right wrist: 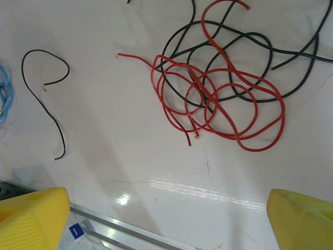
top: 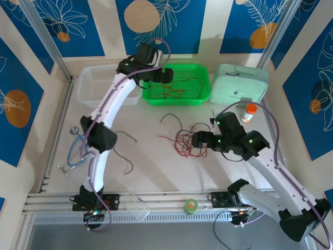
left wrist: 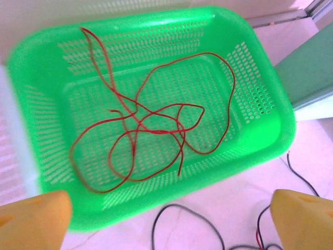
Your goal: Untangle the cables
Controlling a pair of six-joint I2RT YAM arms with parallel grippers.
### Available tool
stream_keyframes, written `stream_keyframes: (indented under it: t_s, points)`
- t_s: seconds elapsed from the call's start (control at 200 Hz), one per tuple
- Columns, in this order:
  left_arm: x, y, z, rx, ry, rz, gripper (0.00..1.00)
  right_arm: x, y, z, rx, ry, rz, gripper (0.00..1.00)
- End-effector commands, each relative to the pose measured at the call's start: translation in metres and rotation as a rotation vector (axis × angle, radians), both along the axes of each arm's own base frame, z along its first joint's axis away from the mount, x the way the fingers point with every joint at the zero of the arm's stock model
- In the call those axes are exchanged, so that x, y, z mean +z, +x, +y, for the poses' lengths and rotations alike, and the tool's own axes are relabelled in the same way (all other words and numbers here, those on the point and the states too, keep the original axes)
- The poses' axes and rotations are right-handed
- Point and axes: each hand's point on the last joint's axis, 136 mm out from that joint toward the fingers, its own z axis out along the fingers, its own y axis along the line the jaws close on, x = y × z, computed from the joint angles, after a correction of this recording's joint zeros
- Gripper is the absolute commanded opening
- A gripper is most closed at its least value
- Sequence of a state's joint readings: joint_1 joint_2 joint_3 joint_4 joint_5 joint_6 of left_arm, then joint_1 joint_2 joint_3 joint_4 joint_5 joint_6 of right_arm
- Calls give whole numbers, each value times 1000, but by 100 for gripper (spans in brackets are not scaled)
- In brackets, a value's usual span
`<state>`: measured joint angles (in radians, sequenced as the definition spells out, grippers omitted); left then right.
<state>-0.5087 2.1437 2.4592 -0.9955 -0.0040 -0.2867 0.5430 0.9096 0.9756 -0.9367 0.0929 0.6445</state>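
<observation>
The left gripper (left wrist: 169,221) stood wide open and empty. Just ahead of its jaws, thin red cables (left wrist: 151,125) lay in loose, crossing loops on the floor of the green basket (left wrist: 281,125). The right gripper (right wrist: 166,219) was likewise spread apart, holding nothing. Ahead of its jaws, on the white table (right wrist: 114,156), a red and black tangle (right wrist: 210,96) sat in overlapping coils. A lone black wire (right wrist: 47,109) curled well apart, ahead and to the left.

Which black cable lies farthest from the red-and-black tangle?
The hooked black cable, alone beside the light-blue tube; the others cross or skirt the tangle.
</observation>
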Motion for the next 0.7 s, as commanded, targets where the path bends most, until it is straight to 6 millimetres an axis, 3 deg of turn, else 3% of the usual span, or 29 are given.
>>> stream_keyframes:
  t_s: [0.0,0.105,0.25,0.33,0.525,0.695]
  points:
    - [1,-56,57,106,154,100,100,10,-1,6,21,-13,-10,97]
    - [-15,-94,106,221,217,154,100,13,2,14,49,-18,-21,97]
    - [-57,-139,161,351,169,267,97,15,7,22,80,-11,-32,97]
    - [-92,-158,185,414,144,347,95,16,7,24,95,-13,-36,97]
    - [-173,-181,211,497,145,512,87,15,6,23,111,-22,-43,97]
    - [-221,-179,219,549,183,571,78,12,4,20,106,-30,-40,97]
